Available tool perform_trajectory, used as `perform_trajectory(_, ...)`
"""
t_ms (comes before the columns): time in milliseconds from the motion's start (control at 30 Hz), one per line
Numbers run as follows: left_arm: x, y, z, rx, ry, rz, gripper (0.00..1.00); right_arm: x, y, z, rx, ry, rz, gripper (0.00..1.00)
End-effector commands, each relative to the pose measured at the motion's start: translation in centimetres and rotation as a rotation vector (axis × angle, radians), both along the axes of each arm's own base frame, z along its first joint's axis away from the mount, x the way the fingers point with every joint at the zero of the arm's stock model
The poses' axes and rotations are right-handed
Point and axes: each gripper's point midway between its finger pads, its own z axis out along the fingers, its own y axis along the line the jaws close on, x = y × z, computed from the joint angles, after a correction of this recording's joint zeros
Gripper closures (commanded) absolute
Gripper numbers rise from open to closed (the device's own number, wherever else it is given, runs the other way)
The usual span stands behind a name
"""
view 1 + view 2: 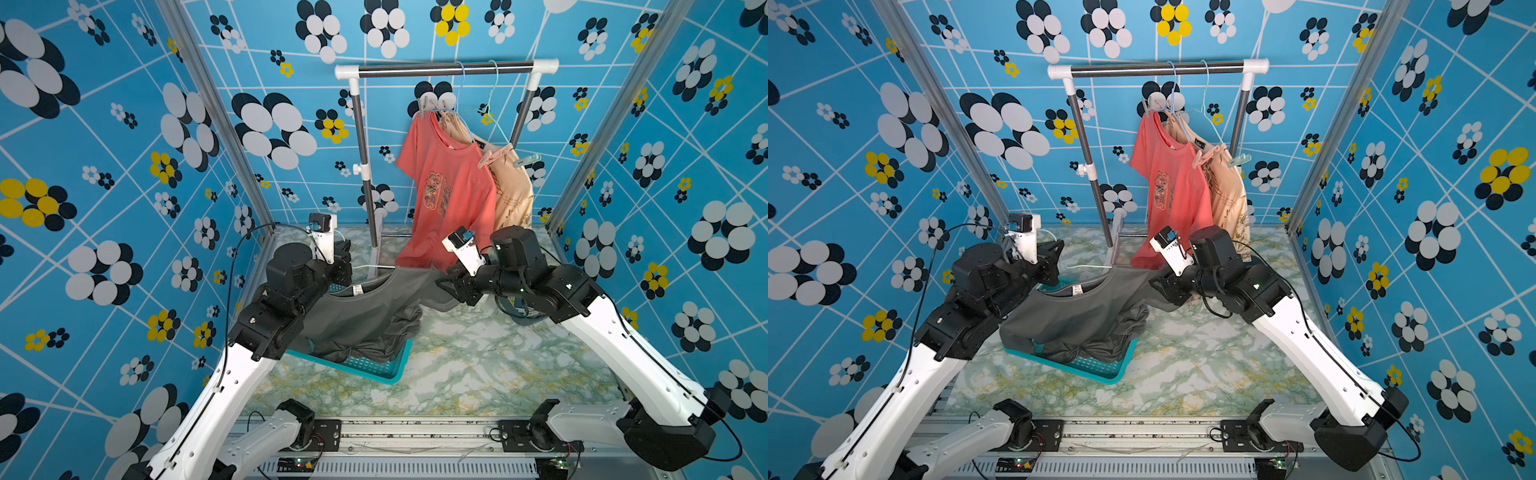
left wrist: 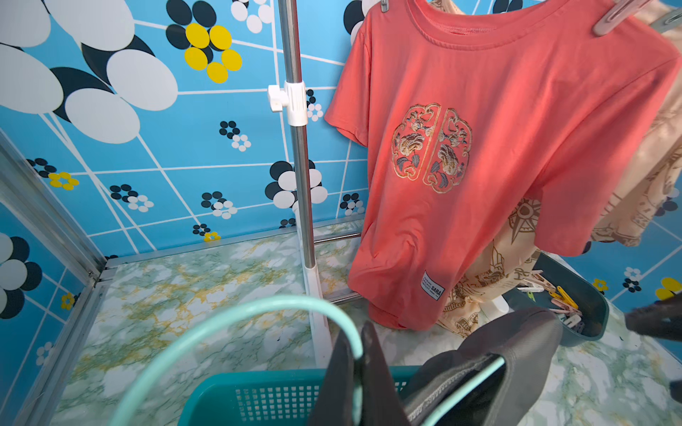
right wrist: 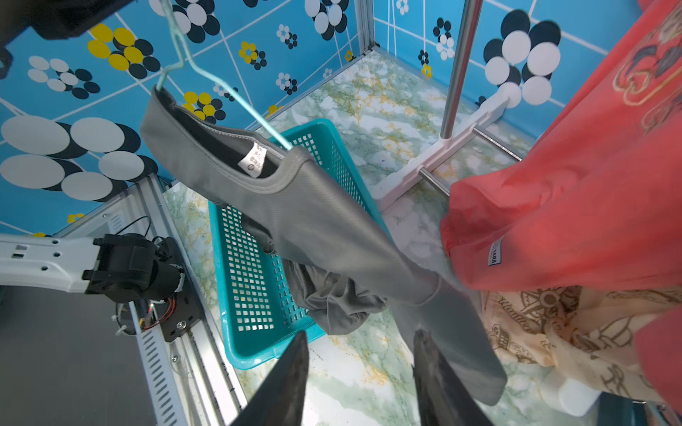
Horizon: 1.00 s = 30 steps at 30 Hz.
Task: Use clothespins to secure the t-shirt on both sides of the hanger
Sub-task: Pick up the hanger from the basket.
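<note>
From where I stand, the left end effector [image 2: 358, 333] has its jaws pressed fully together on the thin mint hanger [image 2: 275, 301], gripping the wire just where the hook rises from the shoulders. The grey t-shirt [image 1: 365, 311] is threaded on that hanger. Its collar is held up in the air and its lower half is slumped in folds into the teal basket [image 1: 374, 368], which sits left of the middle of the marble-patterned worktop [image 1: 478, 365].

The right end effector [image 3: 361, 333] is on the shirt's other side with its jaws well apart and nothing pinched between them. The grey sleeve [image 3: 443, 313] hangs just beyond one finger.

The loose clothespins [image 2: 564, 306] lie heaped in a dark tub [image 2: 586, 286] toward the worktop's right edge, just in front of the rack's foot and below the hanging clothes.

The rack [image 1: 444, 70] stands along the far edge, carrying a coral t-shirt [image 1: 449, 199] and a beige shirt [image 1: 513, 199] behind it. A pink clothespin [image 1: 490, 156] and a mint clothespin [image 1: 527, 160] are clipped at their near shoulders.
</note>
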Motion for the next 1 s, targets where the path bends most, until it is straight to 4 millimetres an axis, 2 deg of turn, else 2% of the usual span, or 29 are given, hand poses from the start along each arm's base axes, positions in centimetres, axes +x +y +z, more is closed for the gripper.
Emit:
perform_trajectory(0, -2.4, 0.3, 2.4, 0.004, -0.044, -0.047, 1.0, -0.8, -0.4, 1.3, -0.031, -0.07, 0.055, 0.49)
perform_trajectory(33, -3.0, 0.3, 3.2, -0.004, -0.057, -0.062, 1.0, -1.2, -0.1, 2.8, -0.002, -0.096, 0.083, 0.48)
perform_trajectory(167, -5.0, -0.2, 5.6, -0.028, -0.101, -0.141, 1.0, -2.8, 2.0, 3.9, 0.055, -0.083, 0.209, 0.47)
perform_trajectory(333, -6.7, -1.1, 7.8, -0.065, -0.13, -0.228, 1.0, -4.3, 5.1, 3.1, 0.025, -0.067, 0.317, 0.47)
perform_trajectory(400, -7.0, -1.3, 8.2, -0.082, -0.135, -0.25, 1.0, -4.5, 6.1, 2.7, 0.012, -0.051, 0.34, 0.52)
perform_trajectory(467, -7.2, -1.6, 8.4, -0.091, -0.137, -0.267, 1.0, -4.9, 6.9, 2.6, 0.02, -0.02, 0.366, 0.6)
perform_trajectory(533, -7.2, -1.8, 8.3, -0.101, -0.125, -0.279, 1.0, -5.7, 7.9, 3.3, 0.061, 0.013, 0.414, 0.81)
perform_trajectory(600, -7.1, -2.2, 8.0, -0.116, -0.11, -0.293, 1.0, -6.7, 8.8, 4.2, 0.101, 0.033, 0.464, 0.89)
perform_trajectory(833, -6.8, -3.6, 7.7, -0.116, -0.104, -0.329, 1.0, -9.2, 11.4, 6.6, 0.153, -0.001, 0.58, 0.89)
perform_trajectory(967, -6.6, -4.3, 7.7, -0.088, -0.105, -0.341, 1.0, -9.6, 12.2, 7.2, 0.166, -0.008, 0.603, 0.87)
